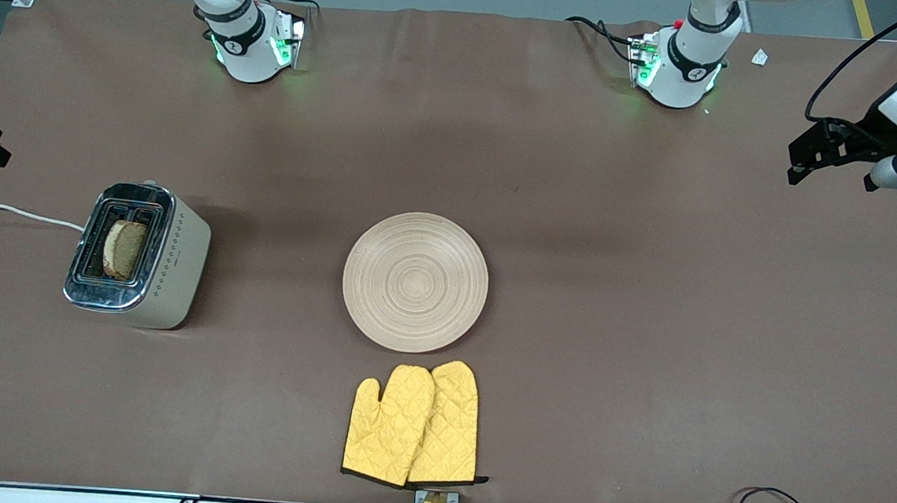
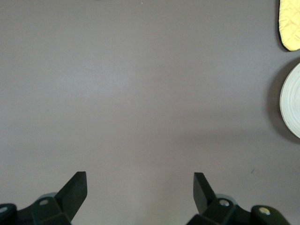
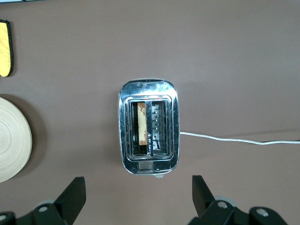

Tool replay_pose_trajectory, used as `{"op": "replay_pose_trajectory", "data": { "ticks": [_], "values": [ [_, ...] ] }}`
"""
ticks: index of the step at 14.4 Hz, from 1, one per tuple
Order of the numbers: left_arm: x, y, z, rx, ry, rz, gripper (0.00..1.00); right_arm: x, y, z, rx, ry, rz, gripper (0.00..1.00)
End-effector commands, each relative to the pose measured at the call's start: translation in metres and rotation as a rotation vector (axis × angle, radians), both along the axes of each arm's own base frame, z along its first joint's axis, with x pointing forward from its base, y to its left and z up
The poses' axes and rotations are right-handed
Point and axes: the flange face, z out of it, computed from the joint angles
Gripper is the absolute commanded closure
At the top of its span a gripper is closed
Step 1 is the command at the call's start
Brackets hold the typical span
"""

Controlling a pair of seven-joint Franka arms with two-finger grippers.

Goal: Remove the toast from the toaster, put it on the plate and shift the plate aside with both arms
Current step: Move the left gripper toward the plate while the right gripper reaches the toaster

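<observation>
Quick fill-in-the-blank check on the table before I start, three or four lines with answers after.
1. The toast stands in a slot of the ____.
2. The plate holds ____.
3. The yellow oven mitts lie ____ to the front camera than the plate.
4. Both the left gripper and the right gripper have their jaws ____.

Missing words: toaster; nothing; nearer; open
</observation>
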Motion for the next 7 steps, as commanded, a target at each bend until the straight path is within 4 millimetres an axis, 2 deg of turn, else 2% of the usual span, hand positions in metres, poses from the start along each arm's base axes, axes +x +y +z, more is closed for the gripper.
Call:
{"op": "replay_pose_trajectory", "data": {
  "ticks": [1, 3, 4, 5, 7],
  "values": [
    [0.011, -0.001, 0.003, 0.005, -0.007, 0.003, 0.0, -0.006, -0.001, 0.004, 0.023, -0.014, 0.004, 0.0],
    [0.011, -0.001, 0.003, -0.009, -0.003, 0.002, 0.0, -0.006, -0.001, 0.004, 0.023, -0.014, 0.004, 0.0],
    [0.017, -0.002, -0.005, -0.008, 0.01, -0.006, 0.0, -0.006, -0.001, 0.004, 0.024, -0.014, 0.004, 0.0],
    [0.025, -0.01, -0.005, -0.018, 0.009, -0.027, 0.0, -0.006, -0.001, 0.003, 0.024, -0.011, 0.004, 0.0],
    [0.038, -0.024, -0.033, -0.115, 0.071, -0.059, 0.0, -0.005, 0.003, 0.0, 0.023, 0.0, 0.011, 0.0]
  ]
}}
